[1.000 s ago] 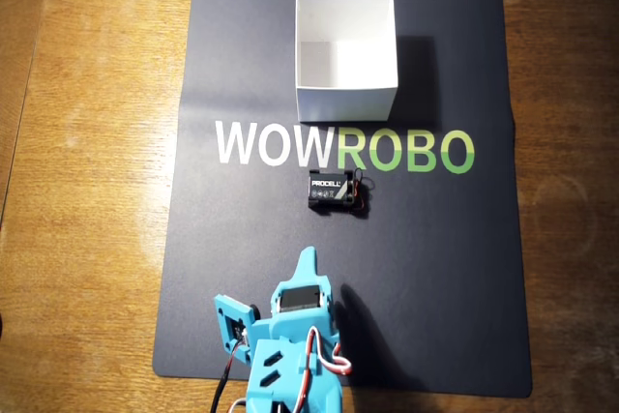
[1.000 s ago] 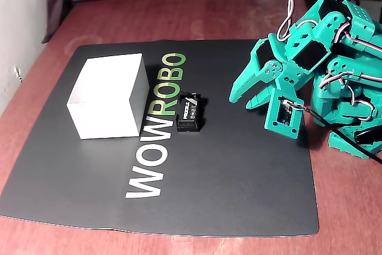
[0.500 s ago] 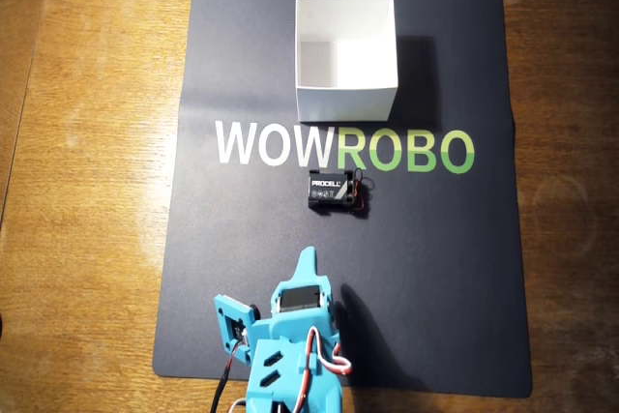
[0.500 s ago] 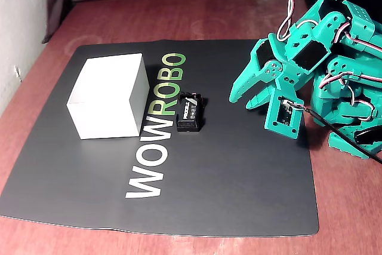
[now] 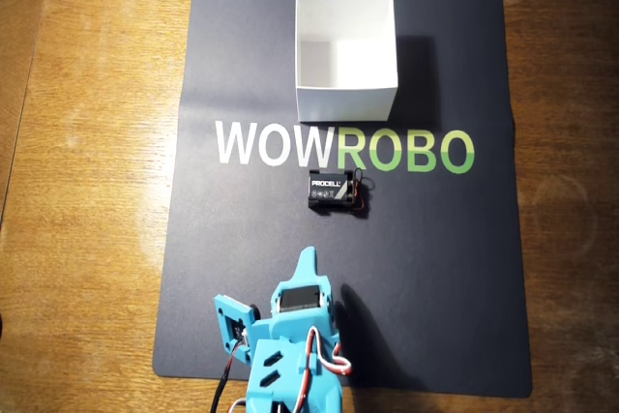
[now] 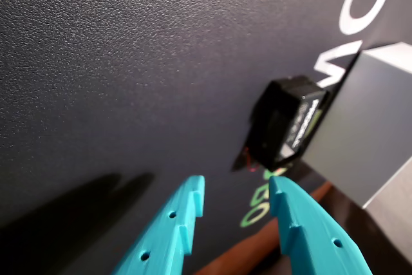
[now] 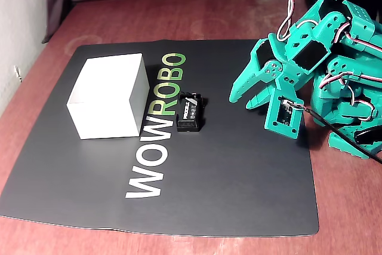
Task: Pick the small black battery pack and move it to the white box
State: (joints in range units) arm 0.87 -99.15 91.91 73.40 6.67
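The gripper (image 6: 235, 201) sits at the bottom centre of the wrist view with its two teal fingers parted by a moderate gap and nothing between them; in the fixed view (image 7: 239, 98) it hangs at centre right, raised off the mat (image 7: 239, 183).

The small black battery pack (image 5: 330, 190) lies flat on the mat at the centre of the overhead view, just below the "WOWROBO" lettering, well apart from the gripper. Its thin red and black wires trail off its right end in that view. In the wrist view the pack (image 6: 283, 123) appears right of centre, ahead of the fingertips and slightly off the line between them.

The white box (image 5: 345, 45) stands at upper centre of the overhead view, near the pack but not touching it.

The step in hand appears to be the approach:

1. Centre the pack between the fingers before descending.
2. Widen the opening if the gap looks narrow.
3. Close across the short sides.
4. Keep the wires clear of the fingers.
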